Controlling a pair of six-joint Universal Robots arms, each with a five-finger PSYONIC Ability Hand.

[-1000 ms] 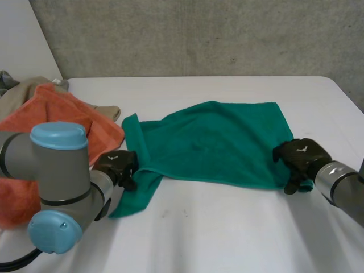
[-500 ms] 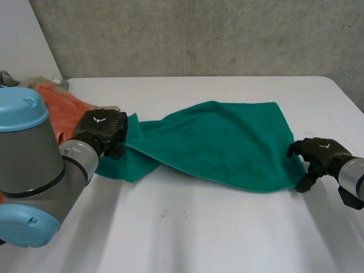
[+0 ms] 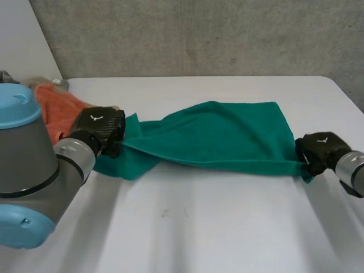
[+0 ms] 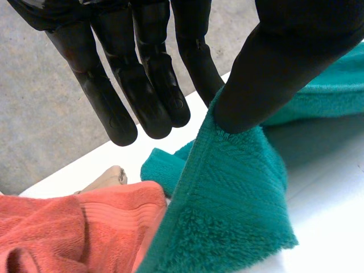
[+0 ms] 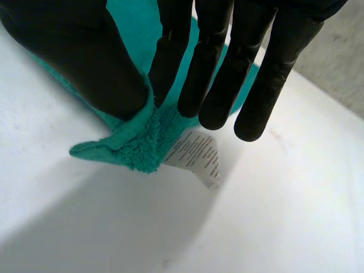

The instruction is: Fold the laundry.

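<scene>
A green towel (image 3: 222,136) lies stretched across the white table (image 3: 199,233) between my two hands. My left hand (image 3: 101,128) holds the towel's left end a little above the table. In the left wrist view its thumb pinches the towel's hem (image 4: 227,187) against the straight fingers (image 4: 142,91). My right hand (image 3: 318,150) is at the near right corner. There the thumb and fingers (image 5: 210,74) pinch the green corner (image 5: 133,142), and a white label (image 5: 196,156) hangs beneath it.
An orange towel (image 3: 60,105) lies heaped at the table's left, just behind my left hand, also close under it in the left wrist view (image 4: 79,227). A beige cloth (image 4: 108,176) peeks out beside it. A concrete wall (image 3: 199,34) runs behind the table.
My left hand lifted the towel's left end back and to the left. My right hand slid right and closed on the near right corner. The towel still lies skewed.
</scene>
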